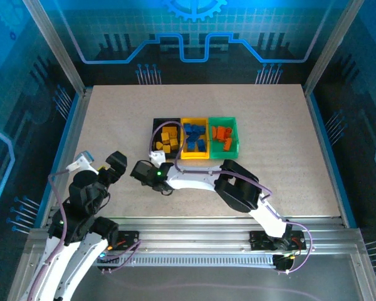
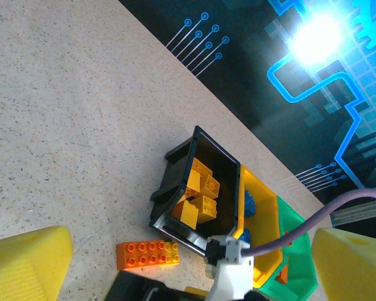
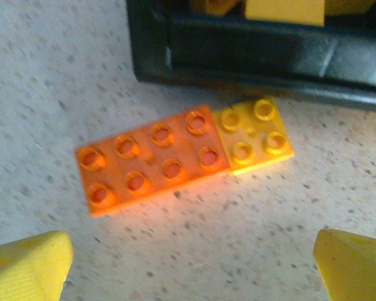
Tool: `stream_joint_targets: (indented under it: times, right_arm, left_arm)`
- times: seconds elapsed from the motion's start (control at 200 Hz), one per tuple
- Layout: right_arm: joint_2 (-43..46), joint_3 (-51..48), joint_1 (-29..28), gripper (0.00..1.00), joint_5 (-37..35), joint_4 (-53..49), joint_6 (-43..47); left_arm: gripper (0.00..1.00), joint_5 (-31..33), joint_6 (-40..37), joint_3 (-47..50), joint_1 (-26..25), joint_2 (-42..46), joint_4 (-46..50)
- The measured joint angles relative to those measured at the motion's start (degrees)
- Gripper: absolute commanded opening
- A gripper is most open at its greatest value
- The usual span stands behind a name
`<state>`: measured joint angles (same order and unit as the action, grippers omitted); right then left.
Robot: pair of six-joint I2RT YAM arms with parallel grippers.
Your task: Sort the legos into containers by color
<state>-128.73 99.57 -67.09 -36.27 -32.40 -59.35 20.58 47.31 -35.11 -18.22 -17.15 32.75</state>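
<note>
At the lower left of the top view, the left gripper (image 1: 114,163) hangs wide open with nothing in it, apart from the bins. Just right of it, the right gripper (image 3: 188,266) is also fully spread and empty. Its yellow pads (image 3: 26,263) sit in the bottom corners of the wrist view, above bare table (image 3: 50,75).

Between them, towards mid-frame, lies an orange brick (image 3: 151,158) with a small yellow brick (image 3: 255,134) touching its right end. They look joined, though I cannot tell for sure. Just beyond them runs the near wall of the black bin (image 3: 257,53).

Farther up the top view the bins stand in a row. The black bin holds yellow legos (image 1: 168,138), the yellow bin (image 1: 194,152) blue ones, and the green bin (image 1: 224,151) orange ones.

The main risk is lifting the pair as one piece, which would put one colour in the wrong bin. The bricks also lie close to the black wall, so a pad coming down on the far side could catch the rim and shove the bin. A grip across both bricks could snap them apart and drop one.
</note>
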Motion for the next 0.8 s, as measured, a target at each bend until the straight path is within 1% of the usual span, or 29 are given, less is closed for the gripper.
stream_joint_targets:
  times: [0.08,0.25,0.355,0.47,0.55,0.685,0.8]
  right_arm:
    - [-2.1,4.55,0.48,0.99,0.22,-2.45,-3.08]
    - [-4.5,7.45,2.01,0.98,0.59,-6.51,-7.34]
    - [-6.34,10.34,2.71,0.93,0.87,-8.63,-9.77]
    - [-6.23,10.21,3.15,0.88,1.68,-10.14,-11.43]
    - [-3.85,5.84,3.21,0.87,1.79,-8.35,-12.24]
    - [5.2,-8.44,3.72,0.86,2.12,-6.25,-13.29]
    - [12.28,-18.62,4.17,0.86,2.25,-5.62,-13.09]
  left_arm:
    - [0.99,-0.24,0.0,0.0,0.0,0.0,-0.07]
    - [0.99,-0.94,0.02,0.0,0.0,0.0,-0.09]
    - [0.99,-1.09,0.17,0.02,0.0,0.0,-0.09]
    - [0.99,-1.53,0.39,0.02,0.0,0.0,-0.09]
    - [0.99,-1.97,0.42,0.07,0.0,0.0,-0.11]
    - [0.99,-2.58,0.63,0.85,0.0,0.0,-0.17]
    - [0.99,-3.48,0.83,1.88,0.0,0.0,-0.26]
